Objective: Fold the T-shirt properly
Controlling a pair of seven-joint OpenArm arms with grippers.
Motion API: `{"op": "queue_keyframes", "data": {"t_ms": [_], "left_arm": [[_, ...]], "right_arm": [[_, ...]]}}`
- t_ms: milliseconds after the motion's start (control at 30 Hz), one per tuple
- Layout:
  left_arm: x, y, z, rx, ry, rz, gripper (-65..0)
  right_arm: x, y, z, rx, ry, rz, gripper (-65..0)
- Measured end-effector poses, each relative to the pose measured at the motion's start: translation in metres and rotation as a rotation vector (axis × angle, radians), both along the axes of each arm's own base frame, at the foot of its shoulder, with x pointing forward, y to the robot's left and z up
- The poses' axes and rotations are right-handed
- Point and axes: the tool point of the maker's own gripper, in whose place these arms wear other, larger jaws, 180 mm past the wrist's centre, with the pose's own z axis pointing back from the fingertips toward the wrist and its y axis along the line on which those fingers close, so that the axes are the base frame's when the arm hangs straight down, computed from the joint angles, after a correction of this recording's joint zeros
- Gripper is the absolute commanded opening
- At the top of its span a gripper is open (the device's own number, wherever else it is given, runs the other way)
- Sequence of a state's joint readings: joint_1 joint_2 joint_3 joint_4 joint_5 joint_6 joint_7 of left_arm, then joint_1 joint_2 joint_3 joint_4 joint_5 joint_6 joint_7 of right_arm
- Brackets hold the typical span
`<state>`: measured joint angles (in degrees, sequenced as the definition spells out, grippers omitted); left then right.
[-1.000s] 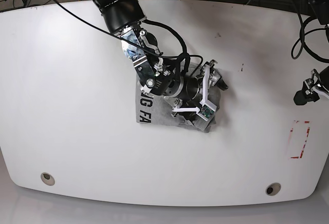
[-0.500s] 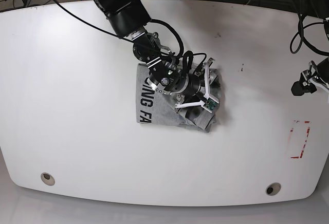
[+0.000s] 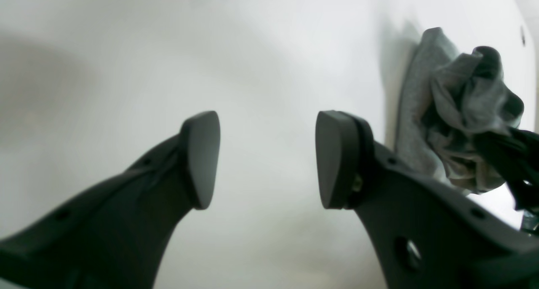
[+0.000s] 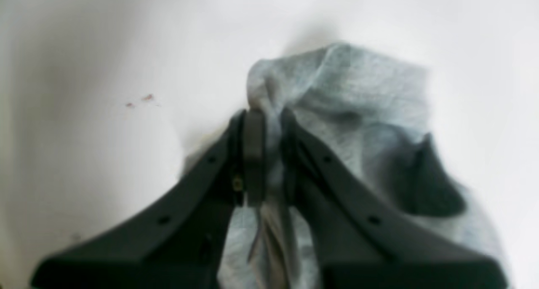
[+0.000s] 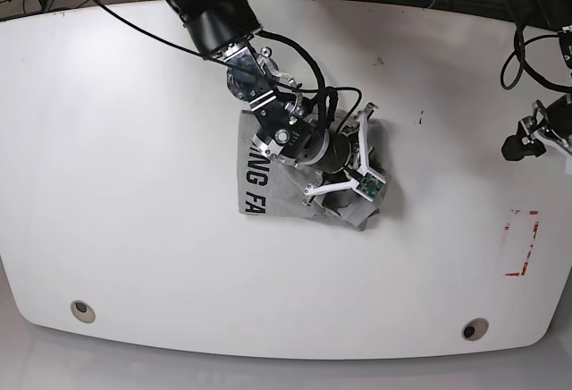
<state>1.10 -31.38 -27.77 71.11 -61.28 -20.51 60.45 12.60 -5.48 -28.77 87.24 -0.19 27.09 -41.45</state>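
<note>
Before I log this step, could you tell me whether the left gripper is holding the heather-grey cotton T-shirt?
No, the left gripper stands open over bare white table, with the T-shirt lying apart at its side.

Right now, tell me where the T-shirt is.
In the base view the T-shirt lies bunched near the white table's middle, pinched by the right tool, far from the left tool.

Bright, even light washes the white desk [image 5: 134, 184], with only soft shadows. The right wrist view is blurred and soft throughout. In the left wrist view the T-shirt [image 3: 454, 112] is slightly out of focus.
</note>
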Motion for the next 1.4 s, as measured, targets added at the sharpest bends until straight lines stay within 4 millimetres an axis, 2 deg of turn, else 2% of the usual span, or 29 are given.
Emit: {"op": "queue_keyframes", "data": {"t_ms": [167, 300, 367, 467, 667, 733, 800, 900, 933, 1067, 1133, 1200, 1300, 1400], "left_arm": [[0.000, -0.003, -0.002, -0.006, 0.001, -0.002, -30.6], [0.000, -0.002, -0.001, -0.004, 0.000, -0.001, -30.6], [0.000, -0.003, -0.002, -0.007, 0.000, -0.001, -30.6], [0.001, -0.006, -0.003, -0.016, -0.002, -0.001, -30.6], [0.003, -0.014, -0.006, -0.026, 0.001, -0.017, -30.6], [0.007, -0.018, -0.004, -0.022, -0.001, -0.032, -30.6], [0.014, -0.026, -0.002, -0.025, -0.010, -0.052, -30.6], [0.027, -0.044, 0.004, -0.039, -0.042, -0.087, -30.4], [0.030, -0.055, 0.006, -0.042, -0.055, -0.111, -30.4], [0.043, -0.093, 0.017, -0.059, -0.103, -0.194, -30.3], [0.049, -0.116, 0.023, -0.069, -0.131, -0.241, -30.3], [0.054, -0.140, 0.029, -0.080, -0.156, -0.295, -30.3], [0.057, -0.174, 0.035, -0.100, -0.179, -0.370, -30.3], [0.057, -0.209, 0.035, -0.140, -0.189, -0.431, -30.4]], "right_arm": [[-0.009, 0.006, 0.013, 0.030, -0.013, 0.001, -59.3], [-0.015, 0.009, 0.010, 0.036, 0.001, 0.005, -59.1], [-0.017, 0.010, 0.007, 0.037, 0.012, 0.006, -56.9], [-0.019, 0.010, -0.002, 0.026, 0.036, 0.008, -48.2], [-0.024, 0.011, -0.016, 0.000, 0.080, 0.006, -20.0], [-0.027, 0.013, -0.016, 0.010, 0.083, 0.007, -14.0], [-0.029, 0.014, -0.011, 0.017, 0.073, 0.010, -12.4], [-0.028, 0.013, 0.010, 0.050, 0.023, 0.003, -15.5], [-0.024, 0.011, 0.023, 0.069, -0.011, -0.008, -16.6], [-0.007, -0.011, 0.055, 0.146, -0.093, -0.058, -22.7], [0.007, -0.033, 0.056, 0.131, -0.105, -0.112, -25.4], [0.018, -0.060, 0.048, 0.101, -0.095, -0.176, -27.3], [0.026, -0.090, 0.040, 0.098, -0.068, -0.231, -28.1], [0.034, -0.110, 0.033, 0.079, -0.047, -0.270, -27.9]]}}
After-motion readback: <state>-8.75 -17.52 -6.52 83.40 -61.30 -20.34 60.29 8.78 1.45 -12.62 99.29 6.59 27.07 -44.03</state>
